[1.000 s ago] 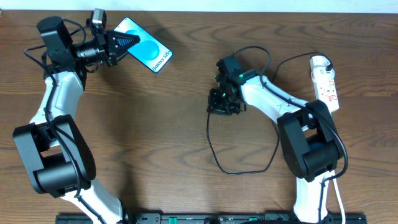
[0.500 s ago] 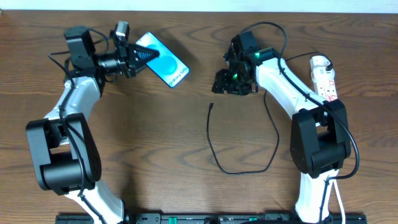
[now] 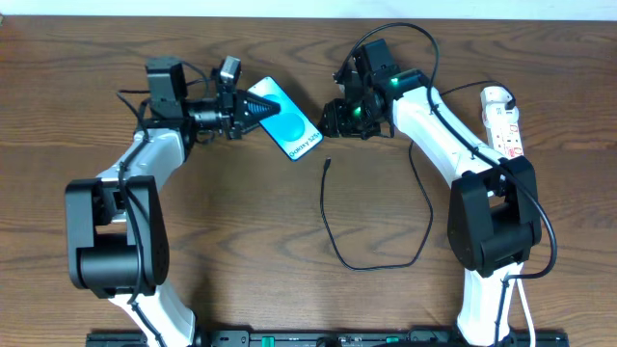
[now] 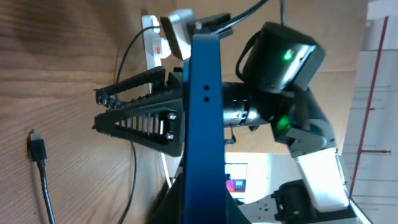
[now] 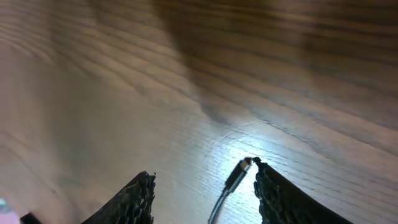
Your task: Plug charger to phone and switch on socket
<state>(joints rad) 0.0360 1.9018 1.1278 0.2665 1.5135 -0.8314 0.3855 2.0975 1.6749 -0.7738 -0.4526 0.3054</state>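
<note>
My left gripper (image 3: 268, 109) is shut on the near end of the phone (image 3: 292, 132), whose blue screen faces up. In the left wrist view the phone (image 4: 205, 112) shows edge-on between my own fingers. The charger is a thin black cable (image 3: 376, 265) looping over the table, its connector tip (image 3: 328, 164) lying loose just below the phone's free end. My right gripper (image 3: 339, 118) is open and empty, close to the right of the phone. In the right wrist view the tip (image 5: 238, 175) lies on the wood between the spread fingers (image 5: 140, 190). The white socket strip (image 3: 504, 120) lies at the far right.
The wooden table (image 3: 222, 241) runs to a pale back edge at the top. The strip's white cord (image 3: 525, 308) runs down by the right arm's base. The left wrist view shows the right gripper's fingers (image 4: 134, 118) and the connector tip (image 4: 37, 149).
My left gripper carried the phone to the right, toward the centre. My right gripper left the cable tip on the table, rose toward the far side, and is now near the phone.
</note>
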